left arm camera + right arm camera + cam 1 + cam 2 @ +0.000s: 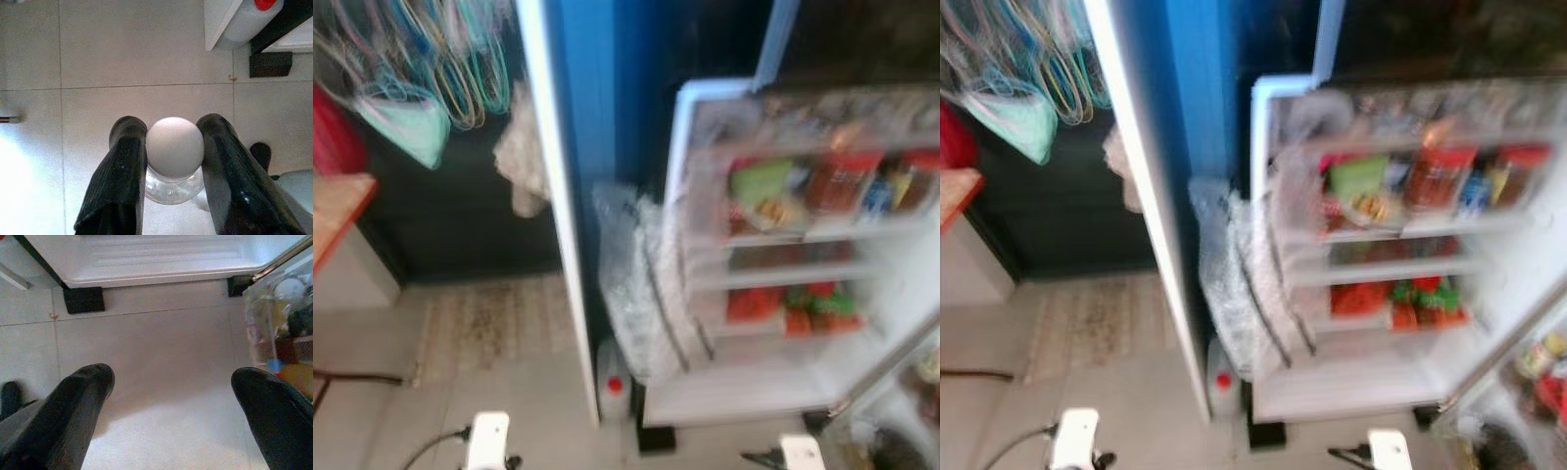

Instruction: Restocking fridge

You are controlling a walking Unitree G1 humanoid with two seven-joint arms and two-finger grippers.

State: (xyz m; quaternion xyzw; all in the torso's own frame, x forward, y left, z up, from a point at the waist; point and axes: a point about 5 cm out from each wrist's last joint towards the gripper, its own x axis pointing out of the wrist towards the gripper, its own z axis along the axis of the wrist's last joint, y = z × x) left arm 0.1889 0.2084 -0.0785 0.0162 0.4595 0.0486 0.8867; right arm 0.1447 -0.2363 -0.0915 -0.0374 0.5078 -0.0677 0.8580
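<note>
Pinching a white-capped clear bottle between its 2 fingers, left gripper — right gripper spread wide.

**Open fridge door ahead, hangers off to the left**

The fridge door is standing open ahead on the right, its shelves carrying packets and bottles. A bundle of plastic wrap is leaning just left of the door, with a jug sitting on the floor below it. Hangers are hanging at upper left, above a rug.
</note>
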